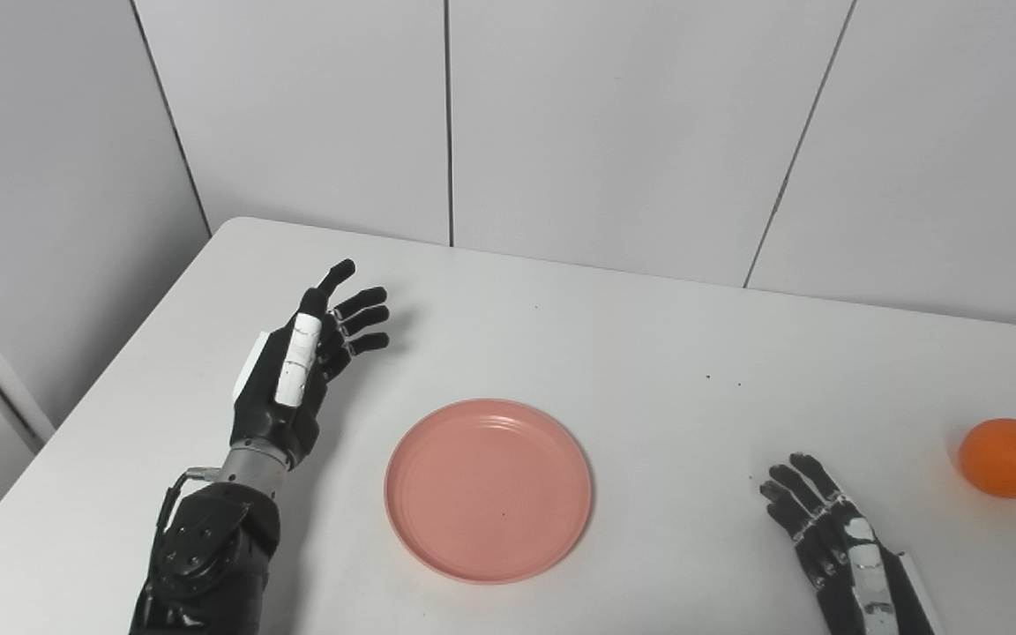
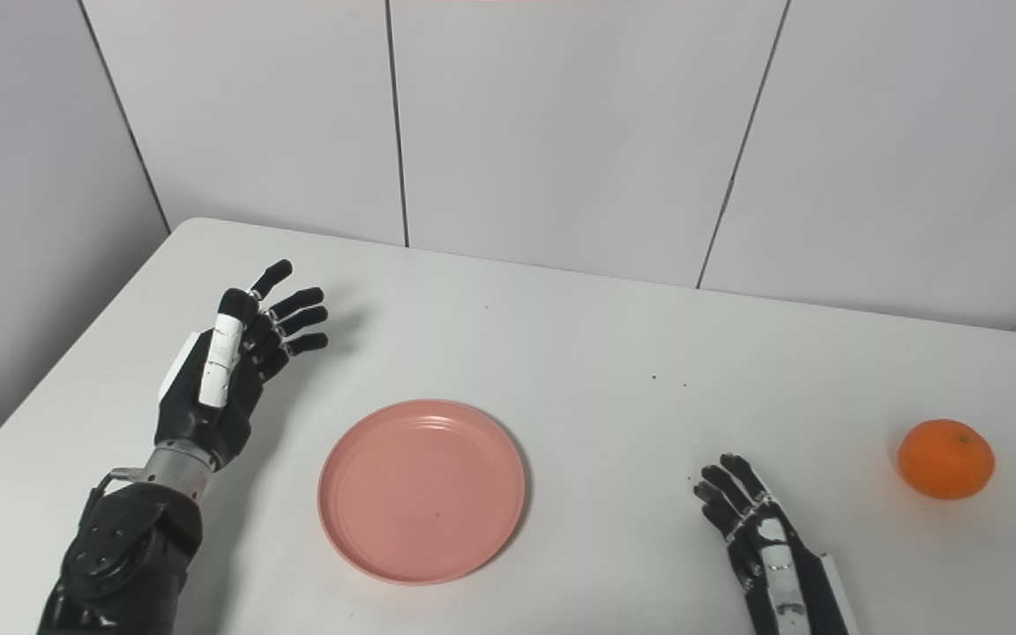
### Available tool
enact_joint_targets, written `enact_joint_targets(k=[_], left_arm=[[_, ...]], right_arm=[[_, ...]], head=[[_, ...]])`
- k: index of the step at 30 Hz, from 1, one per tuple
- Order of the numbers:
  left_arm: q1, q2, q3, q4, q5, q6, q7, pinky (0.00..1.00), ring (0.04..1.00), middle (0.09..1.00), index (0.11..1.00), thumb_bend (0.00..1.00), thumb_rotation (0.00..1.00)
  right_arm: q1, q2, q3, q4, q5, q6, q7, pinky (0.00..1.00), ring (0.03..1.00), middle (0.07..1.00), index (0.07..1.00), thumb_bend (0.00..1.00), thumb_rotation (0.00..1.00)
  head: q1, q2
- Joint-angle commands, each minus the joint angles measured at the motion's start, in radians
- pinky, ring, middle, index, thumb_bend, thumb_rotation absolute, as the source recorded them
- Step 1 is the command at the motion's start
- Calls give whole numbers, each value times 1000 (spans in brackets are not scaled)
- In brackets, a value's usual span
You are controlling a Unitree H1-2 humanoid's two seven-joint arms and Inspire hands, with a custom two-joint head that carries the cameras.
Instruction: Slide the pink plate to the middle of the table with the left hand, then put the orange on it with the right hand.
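The right hand (image 1: 834, 542) is seen nearest, low on the white table (image 1: 649, 353), fingers spread and nothing held. The pink plate (image 1: 489, 490) is found empty near the table's middle. The orange (image 1: 1009, 458) is set far right, well apart from both. Farther back, the left hand (image 1: 305, 370) is raised with fingers spread, holding nothing.

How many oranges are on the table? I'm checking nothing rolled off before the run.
1. The orange sits alone near the table's right edge, right of the right hand and apart from the pink plate. Nothing looks hidden.
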Motion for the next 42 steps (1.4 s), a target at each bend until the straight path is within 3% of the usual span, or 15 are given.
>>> enact_joint_targets(k=[1, 4, 15, 23, 27, 33, 42], left_arm=[[-2, -1, -15, -23, 28, -70, -3, 685, 778, 763, 873, 1000, 849], [31, -13, -38, -2, 79, -115, 7, 695, 767, 752, 876, 1000, 848], [64, -48, -50, 57, 100, -171, 26, 690, 769, 744, 871, 1000, 831], [98, -102, -91, 10, 212, -118, 97, 730, 777, 765, 843, 1000, 815], [113, -133, -120, -7, 281, -100, 125, 738, 771, 767, 824, 944, 832], [126, -163, -178, -30, 333, -59, 118, 799, 803, 796, 829, 906, 829], [129, -200, -222, -49, 333, -8, 113, 759, 793, 794, 843, 884, 834]], right_arm=[[15, -1, 8, -8, 3, 77, -9, 926, 859, 859, 873, 852, 856], [12, -1, 10, -17, 5, 91, -14, 924, 859, 859, 869, 857, 846], [14, 3, 18, -32, 5, 104, -23, 923, 856, 859, 870, 852, 842], [16, 5, 22, -31, 4, 101, -21, 923, 857, 856, 867, 856, 835], [19, 5, 25, -39, 5, 106, -21, 930, 863, 859, 868, 852, 837], [22, 5, 29, -46, 5, 106, -22, 930, 863, 855, 863, 845, 839], [24, 7, 33, -52, 3, 110, -21, 929, 848, 849, 860, 845, 843]], head=[[-1, 12], [-2, 18], [-15, 17], [-15, 11], [-16, 12], [-20, 11], [-30, 13]])
